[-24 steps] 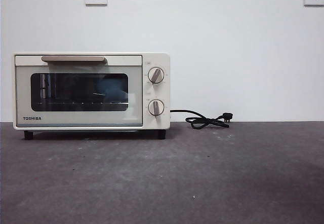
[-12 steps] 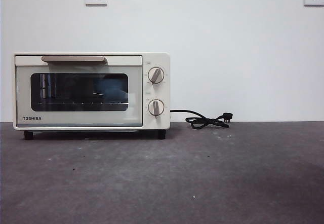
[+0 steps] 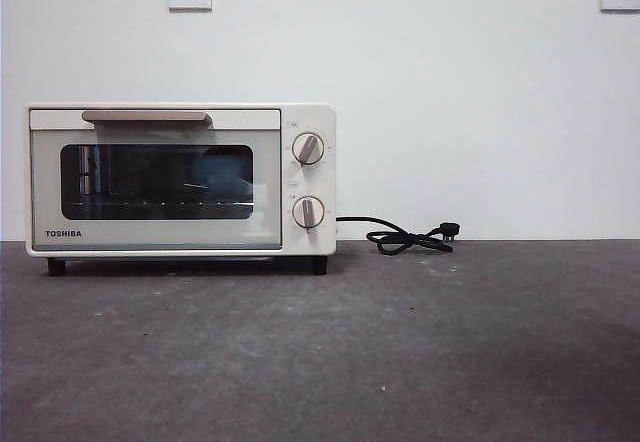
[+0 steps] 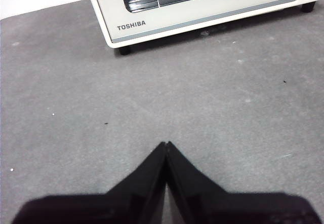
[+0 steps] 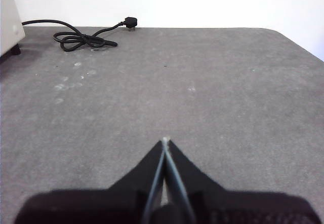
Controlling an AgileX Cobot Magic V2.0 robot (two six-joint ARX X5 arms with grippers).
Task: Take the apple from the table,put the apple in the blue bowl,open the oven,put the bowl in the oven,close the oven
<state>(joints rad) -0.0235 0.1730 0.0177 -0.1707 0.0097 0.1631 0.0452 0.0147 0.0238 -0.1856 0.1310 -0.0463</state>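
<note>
The cream-white Toshiba oven (image 3: 180, 180) stands at the back left of the dark grey table (image 3: 400, 352) with its glass door closed. A pale blue shape (image 3: 222, 172) shows dimly behind the glass, too faint to name. No apple shows in any view. My left gripper (image 4: 166, 144) is shut over bare table, a short way in front of the oven (image 4: 202, 6). Over the table's right part my right gripper (image 5: 165, 141) is shut, holding nothing. Neither arm appears in the front view.
The oven's black cord and plug (image 3: 410, 237) lie coiled to the right of the oven, by the wall, also seen as the cord (image 5: 81, 39) in the right wrist view. The table's right edge (image 5: 304, 46) curves off near the right gripper.
</note>
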